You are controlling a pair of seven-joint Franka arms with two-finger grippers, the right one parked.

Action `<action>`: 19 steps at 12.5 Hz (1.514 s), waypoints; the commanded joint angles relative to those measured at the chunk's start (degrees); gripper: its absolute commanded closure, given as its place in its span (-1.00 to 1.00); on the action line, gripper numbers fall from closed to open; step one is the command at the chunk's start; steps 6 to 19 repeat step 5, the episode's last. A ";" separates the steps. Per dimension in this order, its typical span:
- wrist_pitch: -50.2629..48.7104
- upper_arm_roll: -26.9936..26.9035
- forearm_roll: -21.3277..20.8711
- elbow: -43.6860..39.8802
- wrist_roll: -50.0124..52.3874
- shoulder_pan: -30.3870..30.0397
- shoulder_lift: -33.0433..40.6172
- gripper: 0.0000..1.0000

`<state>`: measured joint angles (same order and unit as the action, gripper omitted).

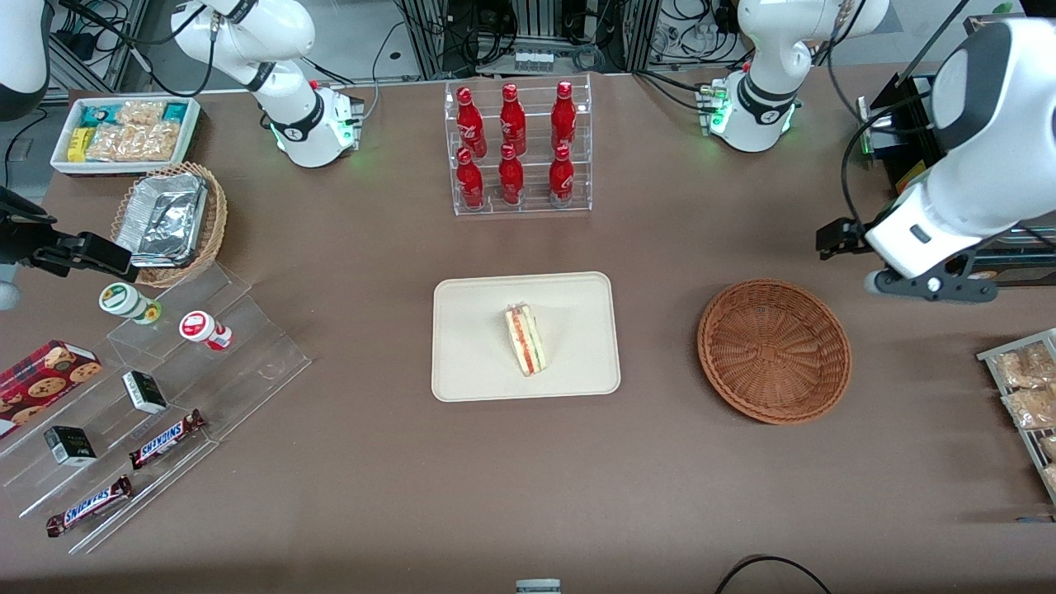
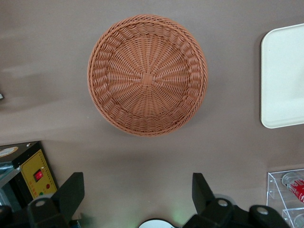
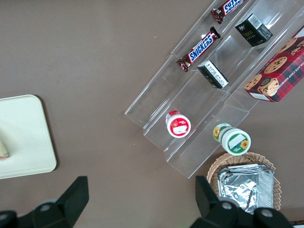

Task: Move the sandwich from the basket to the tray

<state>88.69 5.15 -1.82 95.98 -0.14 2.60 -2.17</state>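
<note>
sandwich (image 1: 525,339) on tray (image 1: 470,363) | hand (image 2: 137,190) released, above basket (image 2: 147,75), well apart

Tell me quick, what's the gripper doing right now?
Gripper: open, holding nothing, raised above the table beside the basket; sandwich lies on the tray.

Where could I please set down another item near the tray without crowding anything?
Bare tabletop lies between the tray and the empty basket, and between tray and bottle rack. The sandwich occupies the tray's middle. The open gripper hovers above the table beside the basket.
</note>
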 commanded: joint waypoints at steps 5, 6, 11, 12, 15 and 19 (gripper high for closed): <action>-2.64 0.83 0.06 0.70 -0.74 -3.57 5.51 -1.00; -2.64 0.83 0.06 0.70 -0.74 -3.57 5.51 -1.00; -2.64 0.83 0.06 0.70 -0.74 -3.57 5.51 -1.00; -2.64 0.83 0.06 0.70 -0.74 -3.57 5.51 -1.00; -2.64 0.83 0.06 0.70 -0.74 -3.57 5.51 -1.00; -2.64 0.83 0.06 0.70 -0.74 -3.57 5.51 -1.00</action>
